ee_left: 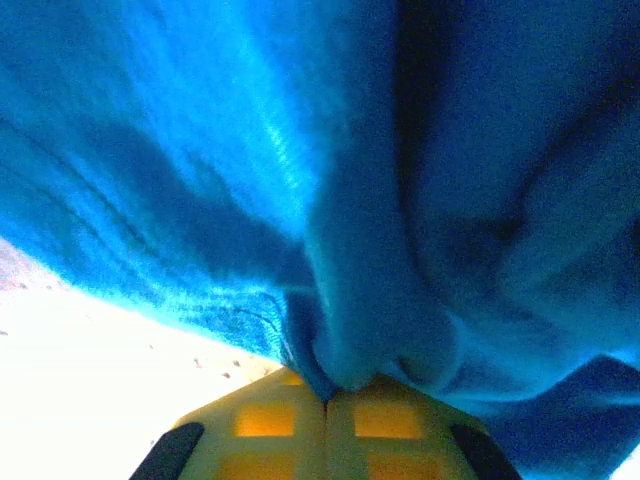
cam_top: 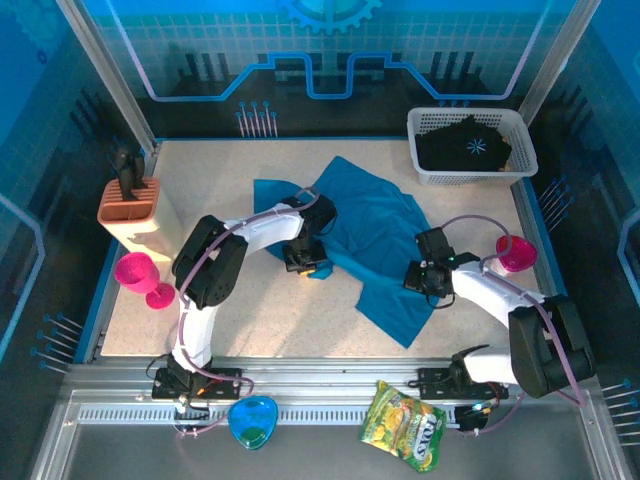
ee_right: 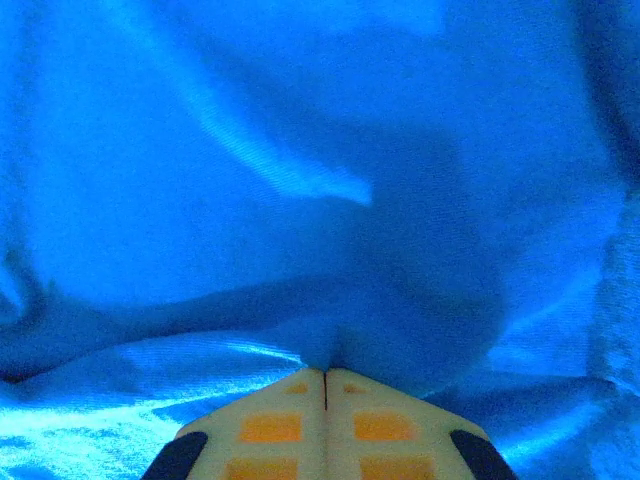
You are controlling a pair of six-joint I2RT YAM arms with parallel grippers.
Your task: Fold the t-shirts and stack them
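Here the left fingers point(ee_left: 328, 398) are closed flat together on a pinched fold of the teal-blue t-shirt point(cam_top: 375, 230), and the cloth bunches up right at their tips. The right fingers point(ee_right: 325, 375) are closed the same way on another fold of the same shirt. Each pair seems to have taken one edge so that the shirt can be lifted and drawn flat between them, which folding needs first. The shirt lies crumpled on the bench point(cam_top: 220, 180). It runs from the left fingers across to the right fingers and spreads away beyond both.

The black t-shirt point(cam_top: 465, 145) sits heaped in the white mesh basket point(cam_top: 470, 177), well beyond the right fingers and apart from both pairs. It looks parked there to wait its turn, which leaves the bench free for the shirt in hand. No stack has been started yet.

- T-shirts: two, one teal-blue and one black
- Baskets: one
- Pairs of fingers: two, both gripping the teal-blue t-shirt
- Pink drinking vessels: two, a pink goblet point(cam_top: 138, 275) out to the side of the left fingers and a pink cup point(cam_top: 515, 252) just outside the right fingers
- Knife blocks: one point(cam_top: 130, 205), beyond the goblet
- Things on the near rail behind the fingers: a blue dish point(cam_top: 252, 420) and a snack bag point(cam_top: 405, 425), one of each
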